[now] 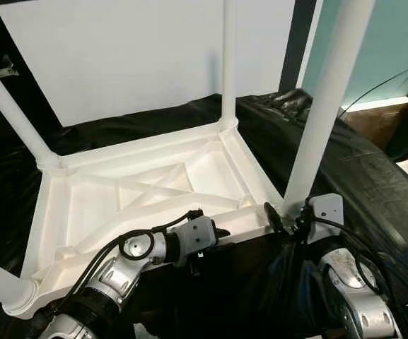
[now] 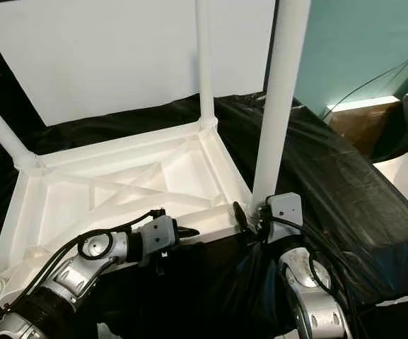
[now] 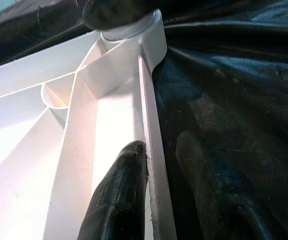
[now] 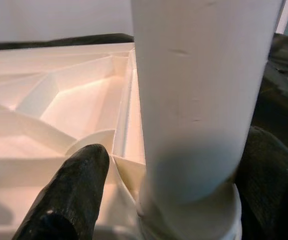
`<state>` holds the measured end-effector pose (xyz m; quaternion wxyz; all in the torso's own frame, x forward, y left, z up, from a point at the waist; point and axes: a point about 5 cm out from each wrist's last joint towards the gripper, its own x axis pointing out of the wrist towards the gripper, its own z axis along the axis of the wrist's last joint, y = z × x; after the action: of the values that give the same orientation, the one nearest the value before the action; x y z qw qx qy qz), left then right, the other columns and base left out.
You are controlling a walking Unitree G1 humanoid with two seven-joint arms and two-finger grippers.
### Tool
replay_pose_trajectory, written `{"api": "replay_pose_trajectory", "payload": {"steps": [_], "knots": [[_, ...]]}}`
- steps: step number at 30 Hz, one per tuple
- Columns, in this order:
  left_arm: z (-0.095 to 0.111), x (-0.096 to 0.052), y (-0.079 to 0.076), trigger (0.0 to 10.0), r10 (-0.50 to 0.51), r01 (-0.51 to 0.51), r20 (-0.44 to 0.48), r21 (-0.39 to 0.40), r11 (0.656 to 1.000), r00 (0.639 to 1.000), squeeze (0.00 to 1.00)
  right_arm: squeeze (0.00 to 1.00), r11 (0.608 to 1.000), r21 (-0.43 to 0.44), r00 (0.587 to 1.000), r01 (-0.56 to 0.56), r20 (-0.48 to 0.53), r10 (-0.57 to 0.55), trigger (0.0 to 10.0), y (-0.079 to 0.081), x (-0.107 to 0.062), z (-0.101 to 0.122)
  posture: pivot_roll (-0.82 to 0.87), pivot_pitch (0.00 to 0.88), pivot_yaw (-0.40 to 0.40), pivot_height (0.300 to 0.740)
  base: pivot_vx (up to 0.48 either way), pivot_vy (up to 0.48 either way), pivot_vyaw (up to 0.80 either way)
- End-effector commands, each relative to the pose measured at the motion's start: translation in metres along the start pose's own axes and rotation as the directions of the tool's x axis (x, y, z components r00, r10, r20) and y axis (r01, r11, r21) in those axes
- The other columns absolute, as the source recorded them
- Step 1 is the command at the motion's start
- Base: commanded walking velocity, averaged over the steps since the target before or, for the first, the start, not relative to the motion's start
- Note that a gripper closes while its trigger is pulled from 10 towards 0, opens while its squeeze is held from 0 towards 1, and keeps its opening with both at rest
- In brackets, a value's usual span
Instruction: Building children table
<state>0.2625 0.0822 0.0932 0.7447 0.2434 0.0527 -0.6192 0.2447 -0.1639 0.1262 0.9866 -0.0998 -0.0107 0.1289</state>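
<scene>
Both grippers work the upturned table's near edge — left gripper open around the rim, not yet gripping it, right gripper straddling the leg, seemingly seating it.

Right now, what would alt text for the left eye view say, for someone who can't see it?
A white plastic children's table lies upside down on black sheeting, four legs pointing up. The left gripper reaches its near edge; the right gripper is at the near right leg.

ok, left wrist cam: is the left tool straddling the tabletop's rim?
Yes: one finger lies inside the white tabletop's rim and the other on the black sheet side, so the left tool straddles the rim.
</scene>
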Motion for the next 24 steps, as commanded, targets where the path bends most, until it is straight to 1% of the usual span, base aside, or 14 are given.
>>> {"api": "replay_pose_trajectory", "payload": {"steps": [1,2,3,4,5,8,9,12,13,16,17,19,21,24], "knots": [[-0.037,-0.005,-0.014,10.0,-0.016,0.000,-0.166,-0.096,0.995,0.986,0.00,0.00,0.999,-0.015,0.999,-0.040,0.003,0.040,10.0,-0.002,0.002,0.001,-0.11,0.029,0.036,0.740,0.000,0.000,0.00],[-0.037,-0.005,-0.014,10.0,-0.016,0.000,-0.166,-0.096,0.995,0.986,0.00,0.00,0.999,-0.015,0.999,-0.040,0.003,0.040,10.0,-0.002,0.002,0.001,-0.11,0.029,0.036,0.740,0.000,0.000,0.00],[-0.037,-0.005,-0.015,6.5,-0.027,0.010,-0.170,-0.100,0.995,0.985,0.00,0.00,0.997,-0.031,0.998,-0.065,-0.003,0.065,10.0,-0.007,0.002,0.002,-0.11,0.028,0.035,0.740,0.000,0.000,0.00],[-0.037,-0.005,-0.015,6.5,-0.027,0.010,-0.170,-0.100,0.995,0.985,0.00,0.00,0.997,-0.031,0.998,-0.065,-0.003,0.065,10.0,-0.007,0.002,0.002,-0.11,0.028,0.035,0.740,0.000,0.000,0.00],[-0.038,-0.005,-0.016,3.8,-0.038,0.020,-0.172,-0.104,0.994,0.984,0.00,0.00,0.995,-0.048,0.996,-0.084,-0.009,0.084,10.0,-0.012,0.002,0.003,-0.11,0.028,0.035,0.740,0.000,0.000,0.00],[-0.038,-0.005,-0.018,4.0,-0.054,0.036,-0.173,-0.107,0.994,0.983,0.00,0.00,0.993,-0.064,0.995,-0.098,-0.017,0.097,10.0,-0.016,0.002,0.003,-0.11,0.028,0.035,0.740,0.000,0.000,0.00],[-0.039,-0.007,-0.021,10.0,-0.082,0.064,-0.176,-0.105,0.992,0.981,0.00,0.00,0.990,-0.082,0.993,-0.115,-0.025,0.114,10.0,-0.021,0.003,0.003,-0.11,0.028,0.036,0.740,0.000,0.000,0.00],[-0.041,-0.010,-0.028,10.0,-0.131,0.116,-0.176,-0.094,0.989,0.976,0.00,0.00,0.981,-0.106,0.987,-0.160,-0.036,0.157,10.0,-0.026,0.006,0.004,-0.10,0.029,0.038,0.740,0.000,0.000,0.00],[-0.043,-0.013,-0.032,10.0,-0.163,0.148,-0.180,-0.096,0.984,0.970,0.00,0.00,0.969,-0.116,0.976,-0.219,-0.045,0.215,10.0,-0.026,0.009,0.006,-0.10,0.028,0.039,0.740,0.000,0.000,0.00],[-0.044,-0.014,-0.033,10.0,-0.170,0.154,-0.187,-0.094,0.984,0.968,0.00,0.00,0.957,-0.123,0.964,-0.264,-0.054,0.259,10.0,-0.025,0.009,0.007,-0.10,0.027,0.038,0.740,0.000,0.000,0.00],[-0.045,-0.015,-0.033,10.0,-0.170,0.154,-0.192,-0.093,0.984,0.967,0.00,0.00,0.938,-0.133,0.947,-0.320,-0.068,0.314,10.0,-0.025,0.009,0.008,-0.09,0.025,0.036,0.740,0.000,0.000,0.00],[-0.046,-0.015,-0.032,10.0,-0.167,0.152,-0.195,-0.090,0.984,0.966,0.00,0.00,0.921,-0.144,0.932,-0.362,-0.079,0.354,10.0,-0.027,0.010,0.010,-0.09,0.025,0.036,0.740,0.000,0.000,0.00],[-0.046,-0.015,-0.032,10.0,-0.167,0.152,-0.195,-0.090,0.984,0.966,0.00,0.00,0.921,-0.144,0.932,-0.362,-0.079,0.354,10.0,-0.027,0.010,0.010,-0.09,0.025,0.036,0.740,0.000,0.000,0.00],[-0.045,-0.016,-0.031,10.0,-0.159,0.143,-0.194,-0.093,0.985,0.968,0.00,0.00,0.893,-0.179,0.911,-0.412,-0.106,0.399,10.0,-0.036,0.013,0.011,-0.08,0.019,0.030,0.740,0.000,0.000,0.00]]}}
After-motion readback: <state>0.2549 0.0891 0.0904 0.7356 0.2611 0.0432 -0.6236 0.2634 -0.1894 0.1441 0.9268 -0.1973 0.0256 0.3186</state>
